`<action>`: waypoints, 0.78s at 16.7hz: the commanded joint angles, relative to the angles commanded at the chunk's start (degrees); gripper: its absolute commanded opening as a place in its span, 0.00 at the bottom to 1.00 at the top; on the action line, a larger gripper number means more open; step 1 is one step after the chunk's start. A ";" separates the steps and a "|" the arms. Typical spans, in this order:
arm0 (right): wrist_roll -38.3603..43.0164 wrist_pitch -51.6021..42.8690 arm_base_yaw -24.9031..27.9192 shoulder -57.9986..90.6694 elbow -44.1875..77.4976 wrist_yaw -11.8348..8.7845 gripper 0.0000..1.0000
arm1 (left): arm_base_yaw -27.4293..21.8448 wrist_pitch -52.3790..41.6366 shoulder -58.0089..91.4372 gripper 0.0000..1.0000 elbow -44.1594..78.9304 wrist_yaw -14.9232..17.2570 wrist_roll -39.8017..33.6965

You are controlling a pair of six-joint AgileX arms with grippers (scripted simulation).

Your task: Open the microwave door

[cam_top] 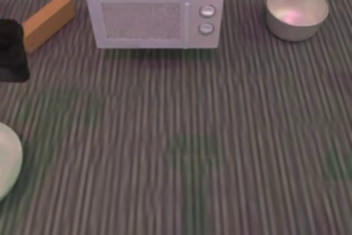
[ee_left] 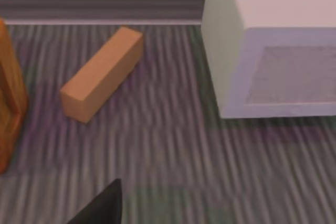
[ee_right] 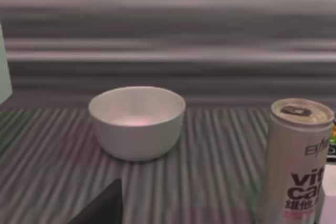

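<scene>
at the far edge of the table, seen from the top view, the small white boxy microwave (cam_top: 155, 9) stands with its front toward the camera. the microwave door (cam_top: 142, 21), a flat white panel with a speckled grey window, lies flush against the body, so it is shut. two round grey knobs (cam_top: 207, 18) sit on the front just beside the door. left of the microwave lies an orange-brown rectangular block (cam_top: 47, 21), and beside that the black left gripper (cam_top: 12, 50); well to the microwave's right stands a white round bowl (cam_top: 297, 12). no gripper is at the door in this view, so i judge the task is not begun; the next move calls for one arm to reach the door's edge near the knobs and swing it outward.

from the left wrist view, the microwave is close, the block beside it. only a dark tip (ee_left: 102, 208) of the left gripper shows; how far open it is i cannot tell, and it touches nothing.

from the right wrist view, the bowl and a white printed drink can (ee_right: 296, 161) appear. the right gripper's dark tip (ee_right: 102, 207) tells me nothing of its opening.
</scene>
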 joint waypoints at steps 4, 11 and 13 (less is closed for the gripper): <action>0.00 0.00 0.00 0.00 0.00 0.00 1.00 | -6.05 -10.44 19.82 1.00 27.62 -2.17 -6.15; 0.00 0.00 0.00 0.00 0.00 0.00 1.00 | -15.85 -28.80 56.16 1.00 74.34 -6.75 -17.73; 0.00 0.00 0.00 0.00 0.00 0.00 1.00 | -18.12 -34.08 66.15 1.00 85.06 -8.16 -20.49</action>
